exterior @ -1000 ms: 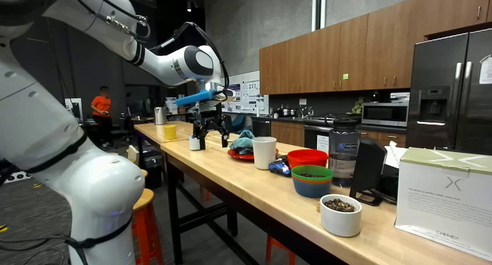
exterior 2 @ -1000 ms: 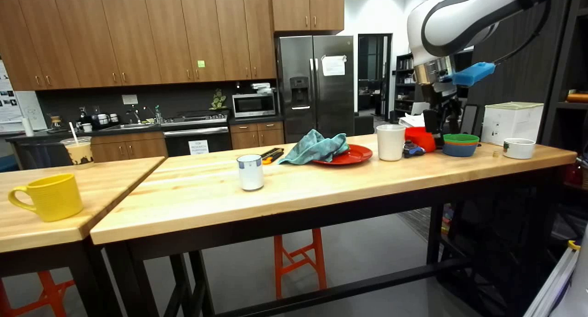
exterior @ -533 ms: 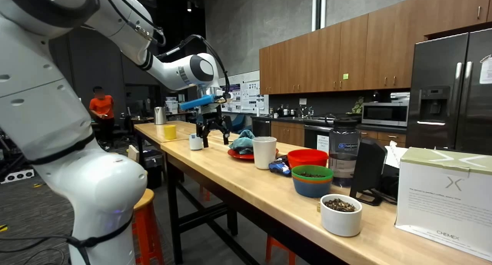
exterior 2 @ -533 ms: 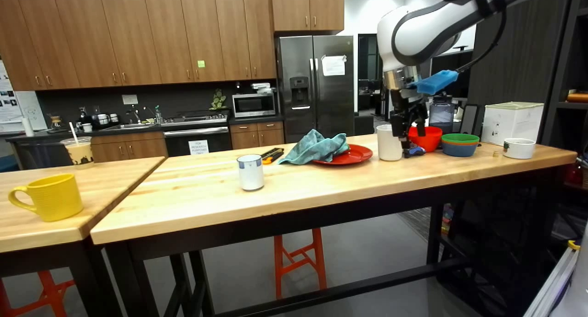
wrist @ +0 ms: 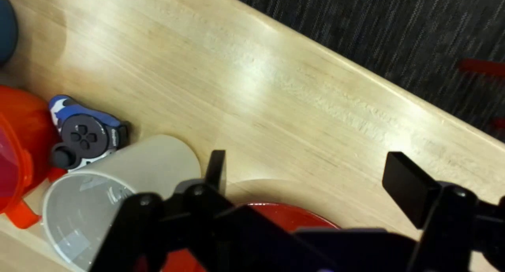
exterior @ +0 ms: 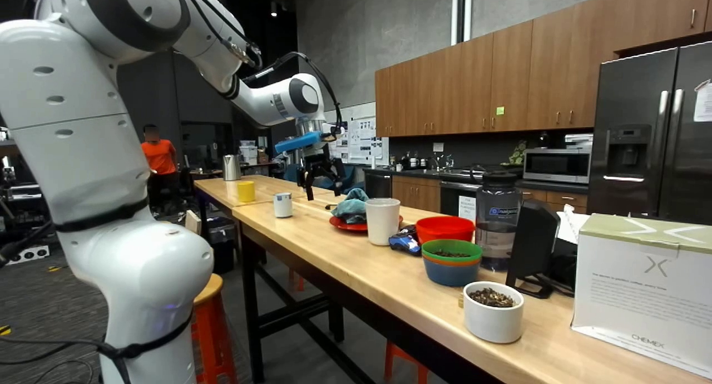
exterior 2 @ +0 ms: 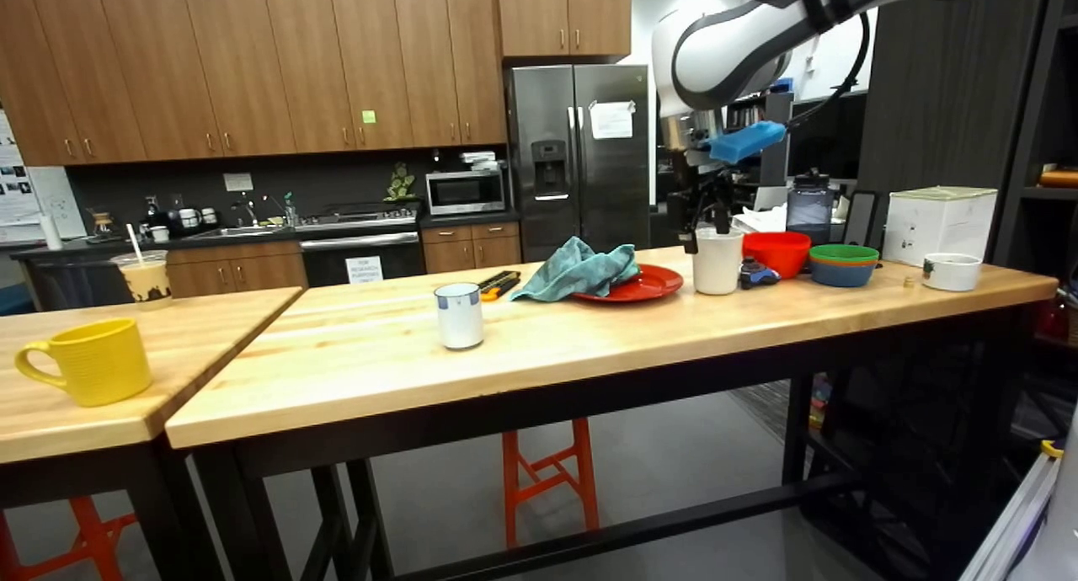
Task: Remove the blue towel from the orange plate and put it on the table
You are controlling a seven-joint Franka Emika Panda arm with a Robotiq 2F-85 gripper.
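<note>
Box [exterior: 645, 298]: CHEMEX | bottle [exterior: 498, 231]: nalgene | jaws: spread wide, holding nothing | blue towel [exterior 2: 577, 271]: partly on red plate [exterior 2: 655, 285]

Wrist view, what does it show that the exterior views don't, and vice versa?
Only the wrist view: the black direction-pad buttons on the blue-and-white game controller. Only the exterior views: the crumpled blue cloth towel and the cylindrical yellow mug. Both: that controller, the round red plate, the tall white cup and the open black pincer.
</note>
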